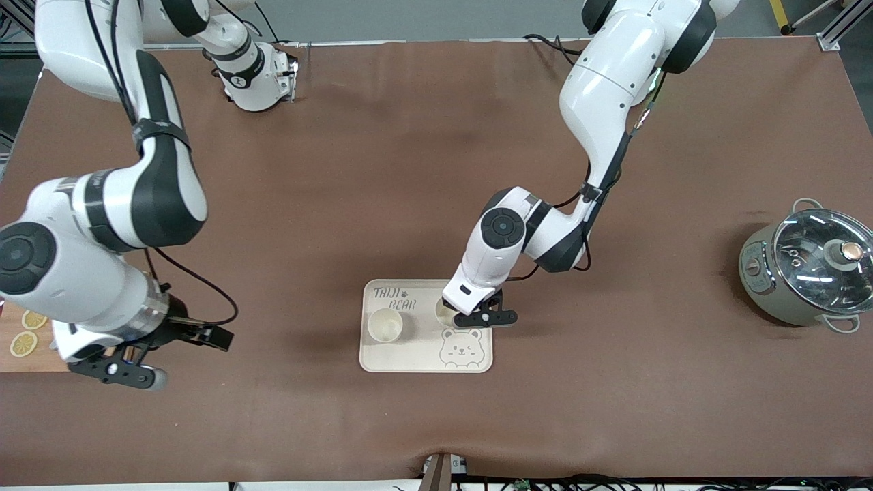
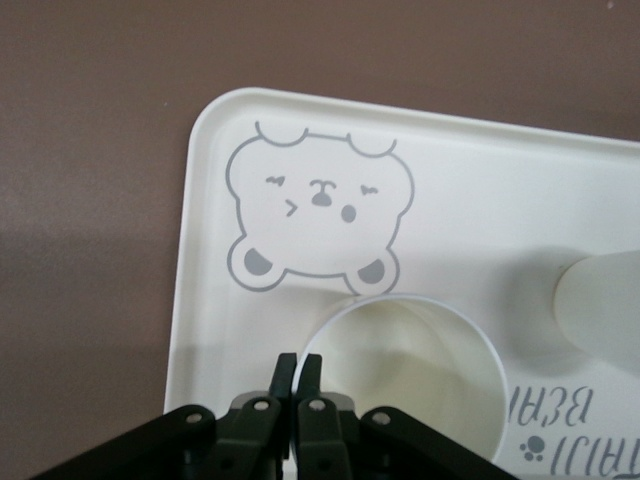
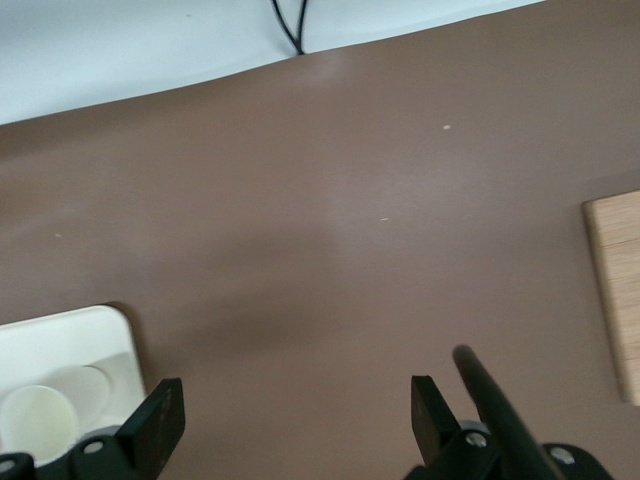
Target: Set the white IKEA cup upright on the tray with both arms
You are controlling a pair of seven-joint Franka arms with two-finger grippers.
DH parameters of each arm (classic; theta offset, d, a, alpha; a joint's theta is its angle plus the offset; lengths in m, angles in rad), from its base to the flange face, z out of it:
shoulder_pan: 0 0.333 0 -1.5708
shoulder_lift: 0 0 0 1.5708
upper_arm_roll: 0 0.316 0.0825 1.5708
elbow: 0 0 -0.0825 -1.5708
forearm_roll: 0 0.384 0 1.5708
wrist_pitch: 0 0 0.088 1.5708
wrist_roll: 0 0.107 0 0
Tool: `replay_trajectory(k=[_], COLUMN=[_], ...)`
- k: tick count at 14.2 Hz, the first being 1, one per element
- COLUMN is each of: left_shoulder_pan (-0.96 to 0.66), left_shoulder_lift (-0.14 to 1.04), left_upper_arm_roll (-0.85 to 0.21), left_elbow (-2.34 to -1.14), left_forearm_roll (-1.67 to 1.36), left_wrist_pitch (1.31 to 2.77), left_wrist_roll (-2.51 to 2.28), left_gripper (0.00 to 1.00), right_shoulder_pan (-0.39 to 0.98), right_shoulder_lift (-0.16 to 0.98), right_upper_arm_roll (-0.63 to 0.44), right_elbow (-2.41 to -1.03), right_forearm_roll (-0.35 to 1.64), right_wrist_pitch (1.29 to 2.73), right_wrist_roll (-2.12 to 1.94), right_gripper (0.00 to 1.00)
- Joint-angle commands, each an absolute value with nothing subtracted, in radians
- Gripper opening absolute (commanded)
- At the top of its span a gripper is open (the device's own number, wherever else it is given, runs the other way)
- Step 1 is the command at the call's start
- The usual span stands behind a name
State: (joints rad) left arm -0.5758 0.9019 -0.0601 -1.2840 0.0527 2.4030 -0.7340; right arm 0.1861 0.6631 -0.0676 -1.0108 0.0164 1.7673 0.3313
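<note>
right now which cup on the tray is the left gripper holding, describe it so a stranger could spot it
Find the cream tray with the bear drawing, mid-table. Two white cups stand upright on it. The held cup is just above the bear face, with the left gripper pinching its rim; the other cup stands free under the lettering.

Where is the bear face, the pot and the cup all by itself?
Bear face (image 1: 461, 348), front view, middle of the drawing on the tray.
Pot (image 1: 811, 266), front view, its glass lid.
Lone cup (image 1: 385, 325), front view, inside its open mouth.
</note>
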Motion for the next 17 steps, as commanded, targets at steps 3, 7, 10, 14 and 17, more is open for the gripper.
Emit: replay_trajectory(k=[3, 7, 10, 14, 17], left_shoulder_pan=[-0.603, -0.626, -0.621, -0.603, -0.559], left_shoulder_lift=[0.904, 0.894, 0.879, 0.792, 0.701], left_upper_arm_roll=[-0.032, 0.0, -0.002, 0.011, 0.011], left_elbow=[-1.261, -1.259, -1.256, -1.253, -1.256], left_forearm_roll=[0.046, 0.046, 0.045, 0.043, 0.043], left_wrist_pitch=[2.341, 2.336, 2.286, 2.168, 2.039], left_wrist_roll=[-0.747, -0.764, -0.762, -0.752, -0.668], left_gripper=[0.36, 1.0, 1.0, 1.0, 1.0], right_shoulder_pan=[0.137, 0.138, 0.138, 0.115, 0.077], right_shoulder_lift=[0.491, 0.372, 0.255, 0.152, 0.104], right_upper_arm_roll=[-0.104, -0.201, -0.228, -0.227, -0.204], right_elbow=[-1.241, -1.385, -1.507, -1.54, -1.54], right_forearm_roll=[0.056, 0.126, 0.124, 0.112, 0.086], right_wrist_pitch=[1.81, 1.812, 1.81, 1.741, 1.686], right_wrist_roll=[0.174, 0.049, 0.012, 0.002, -0.003], right_gripper=[1.0, 1.0, 1.0, 1.0, 1.0])
